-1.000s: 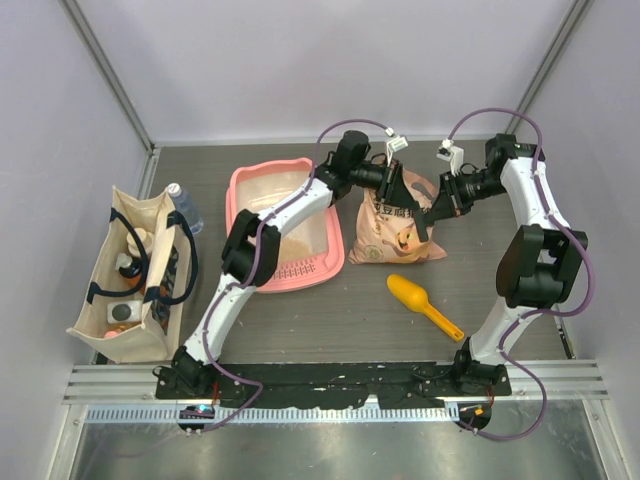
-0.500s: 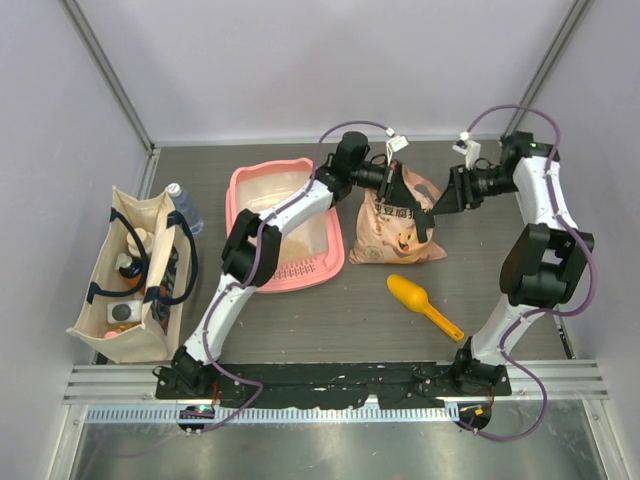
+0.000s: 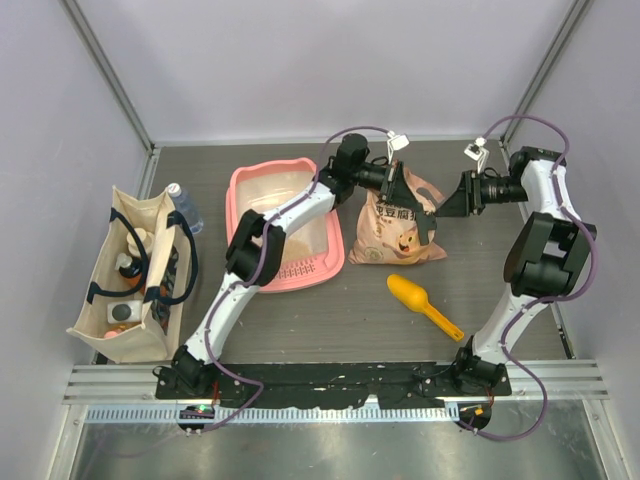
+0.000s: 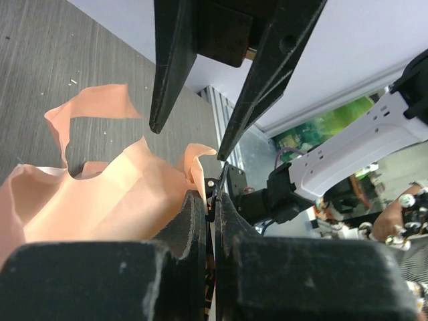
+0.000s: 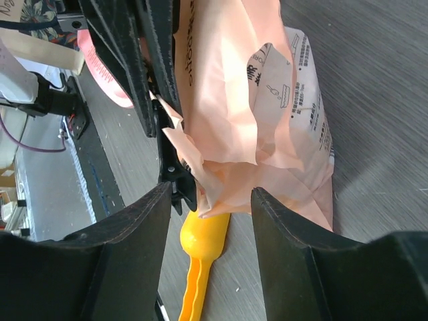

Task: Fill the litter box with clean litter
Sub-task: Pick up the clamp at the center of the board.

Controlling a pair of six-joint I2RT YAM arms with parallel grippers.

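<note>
The pink litter box (image 3: 240,200) lies left of centre with my left arm stretched across it. Beside it on the right stands a peach litter bag (image 3: 400,235) with a cartoon cat. My left gripper (image 3: 397,188) is shut on the bag's torn top edge (image 4: 197,164), its jaws pressed together (image 4: 215,200). My right gripper (image 3: 448,204) hangs open at the bag's torn top edge. In the right wrist view its fingers (image 5: 137,227) frame the bag's torn edge close up. The clean litter is hidden inside the bag.
A yellow-orange scoop (image 3: 422,302) lies on the table in front of the bag, also seen under the bag's edge (image 5: 204,241). A beige tote bag (image 3: 135,270) full of items stands at the far left, with a bottle (image 3: 185,205) behind it.
My right gripper opened at the bag's top edge. My left gripper closed on the bag's top edge.
</note>
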